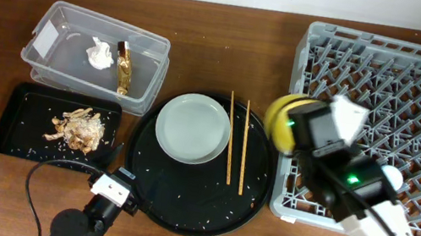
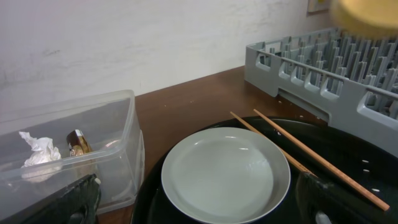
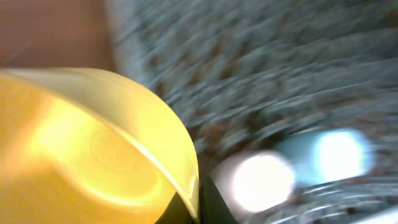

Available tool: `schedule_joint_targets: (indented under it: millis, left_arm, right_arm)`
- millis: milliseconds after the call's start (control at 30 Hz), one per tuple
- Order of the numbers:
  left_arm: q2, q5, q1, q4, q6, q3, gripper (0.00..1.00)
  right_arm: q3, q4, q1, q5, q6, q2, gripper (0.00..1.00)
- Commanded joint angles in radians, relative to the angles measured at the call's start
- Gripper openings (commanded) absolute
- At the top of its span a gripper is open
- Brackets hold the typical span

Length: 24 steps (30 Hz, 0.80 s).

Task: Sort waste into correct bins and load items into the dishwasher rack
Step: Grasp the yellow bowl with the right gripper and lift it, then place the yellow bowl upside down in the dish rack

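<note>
The right gripper [image 1: 297, 126] is clenched on the rim of the small yellow bowl [image 1: 282, 117] and holds it tilted, above the left edge of the dishwasher rack [image 1: 420, 93]. The rest of the rack stretches away to that gripper's right. In the right wrist view the bowl fills the left half. Two blurred bright shapes beyond it, one pale and one bluish, may be cups in the rack, but the blur is too heavy to be sure.

The left gripper [image 2: 209, 198] is spread wide, holding nothing, well above the near left edge of the round black tray [image 1: 179, 203]. Straight ahead of it the pale-grey plate [image 2: 225, 174] lies flat on that tray. The two wooden chopsticks [image 2: 292, 152] lie side by side just right of the plate, between it and the bowl.

Ahead and to the left of the left gripper the clear tub [image 1: 59, 24] stands on the wooden surface [image 1: 228, 61]. It holds the white tissue [image 1: 99, 55] and the gold-and-brown wrapper [image 1: 123, 67]. Directly left of that gripper, the black rectangular tray [image 1: 16, 128] holds the pile of food scraps [image 1: 78, 128].
</note>
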Motion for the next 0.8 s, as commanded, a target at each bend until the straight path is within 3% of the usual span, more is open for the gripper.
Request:
schedule_joint_targets:
  millis: [0, 133, 433, 767]
  left_arm:
    - [-0.009, 0.011, 0.007, -0.004, 0.013, -0.003, 0.99]
    - [-0.009, 0.011, 0.007, -0.004, 0.013, -0.003, 0.99]
    - [-0.009, 0.011, 0.007, -0.005, 0.013, -0.003, 0.99]
    - [-0.009, 0.011, 0.007, -0.005, 0.013, -0.003, 0.99]
  right_arm:
    - [0.011, 0.04, -0.122, 0.397, 0.005, 0.037, 0.04]
    - [0.011, 0.176, -0.25, 0.483, -0.1, 0.146, 0.04]
    - [0.011, 0.597, -0.367, 0.605, -0.671, 0.471, 0.04]
    - [0.011, 0.633, -0.375, 0.721, -0.711, 0.602, 0.04]
